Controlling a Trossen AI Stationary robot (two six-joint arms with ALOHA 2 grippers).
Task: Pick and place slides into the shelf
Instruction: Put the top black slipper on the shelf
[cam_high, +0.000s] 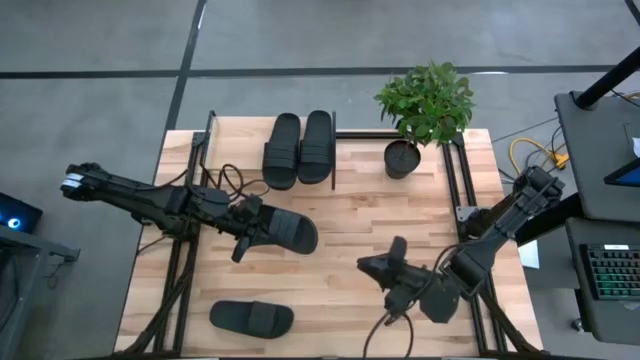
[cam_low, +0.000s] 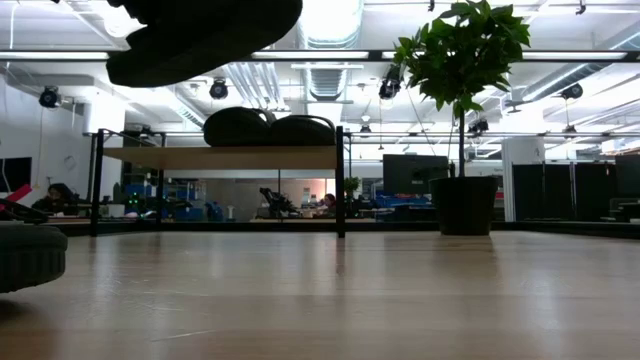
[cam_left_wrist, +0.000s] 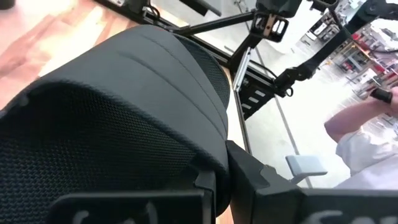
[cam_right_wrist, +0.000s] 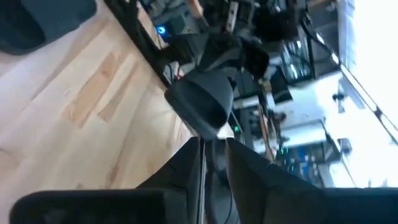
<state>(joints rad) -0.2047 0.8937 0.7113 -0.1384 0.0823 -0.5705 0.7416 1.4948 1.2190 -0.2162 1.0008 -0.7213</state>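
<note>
Two black slides (cam_high: 298, 148) lie side by side on the shelf (cam_high: 235, 150) at the table's far edge, soles on the board. My left gripper (cam_high: 250, 226) is shut on a third slide (cam_high: 288, 231) left of the table's middle; in the low view that slide (cam_low: 200, 35) hangs high above the tabletop. Another slide (cam_high: 250, 318) lies flat near the front left edge. My right gripper (cam_high: 378, 268) hovers right of centre, its fingers (cam_right_wrist: 186, 165) a narrow gap apart with nothing between them. My left gripper holds the slide by the edge of its strap, coming nearly level from the table's left, fingers along the slide. Both fingers show beside the strap; the slide itself hides the rest of the hold. The slide is lifted clear, reaching toward the table's right.
A potted plant (cam_high: 425, 100) stands at the far right, right of the shelf's black post (cam_high: 333, 150). Black frame rails run along the table's left (cam_high: 185, 250) and right (cam_high: 465, 190) sides. A person's sleeve (cam_left_wrist: 367, 124) shows beyond the table's edge.
</note>
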